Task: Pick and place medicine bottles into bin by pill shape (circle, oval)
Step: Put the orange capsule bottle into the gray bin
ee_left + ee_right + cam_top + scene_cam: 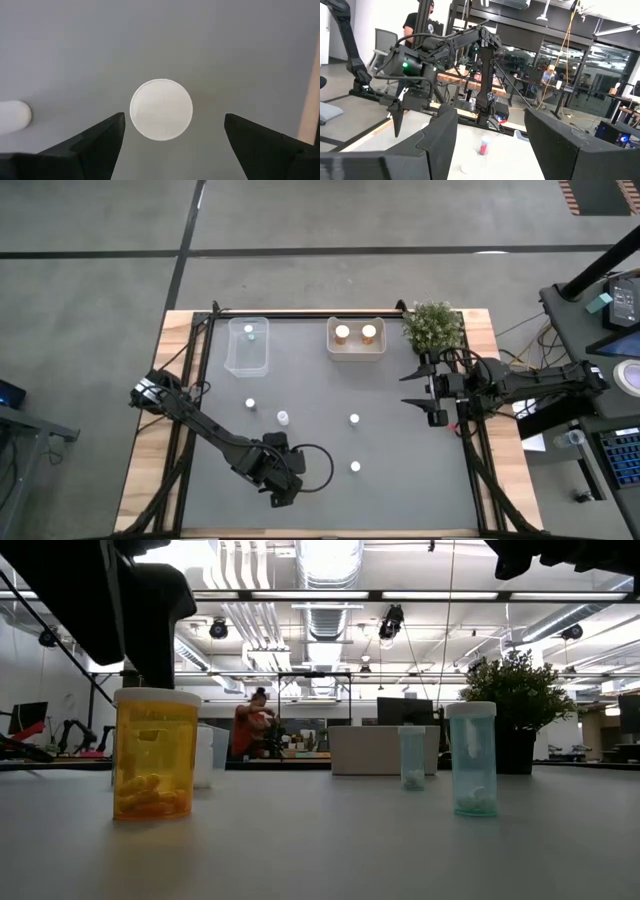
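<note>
An orange medicine bottle (155,755) with a white cap (161,109) stands upright on the grey table near its front edge. My left gripper (173,118) hangs open above it, pointing down, one finger on either side of the cap and clear of it. In the high view the gripper (280,483) hides this bottle. Several small bottles stand loose on the mat, among them two pale teal ones (472,758) (412,757). My right gripper (425,392) waits open at the table's right side, raised, with nothing between its fingers (490,125).
A clear bin (248,345) at the far left holds one bottle. A white bin (355,352) beside it holds two orange bottles (342,333). A green potted plant (433,325) stands at the far right. Loose bottles (283,418) (354,419) (355,467) dot the middle.
</note>
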You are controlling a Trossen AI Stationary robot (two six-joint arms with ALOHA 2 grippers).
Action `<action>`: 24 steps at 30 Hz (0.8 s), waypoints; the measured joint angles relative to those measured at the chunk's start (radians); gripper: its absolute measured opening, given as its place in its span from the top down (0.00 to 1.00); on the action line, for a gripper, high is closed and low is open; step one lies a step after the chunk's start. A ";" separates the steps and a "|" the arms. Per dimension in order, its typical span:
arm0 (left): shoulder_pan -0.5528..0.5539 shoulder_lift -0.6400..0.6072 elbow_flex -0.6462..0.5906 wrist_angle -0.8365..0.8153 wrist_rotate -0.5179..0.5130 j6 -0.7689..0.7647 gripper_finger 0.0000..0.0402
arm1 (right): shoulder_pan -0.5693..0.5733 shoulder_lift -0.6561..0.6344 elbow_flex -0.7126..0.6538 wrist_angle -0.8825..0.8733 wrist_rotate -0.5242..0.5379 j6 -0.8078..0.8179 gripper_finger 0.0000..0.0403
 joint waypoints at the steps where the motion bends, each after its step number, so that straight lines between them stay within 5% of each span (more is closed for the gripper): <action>1: 0.001 0.000 0.000 0.000 -0.009 0.000 0.19 | 0.000 0.000 0.000 0.000 0.000 0.000 0.44; 24: 0.006 0.000 -0.007 0.010 -0.068 0.018 0.19 | 0.000 0.000 0.000 -0.001 0.000 -0.001 0.44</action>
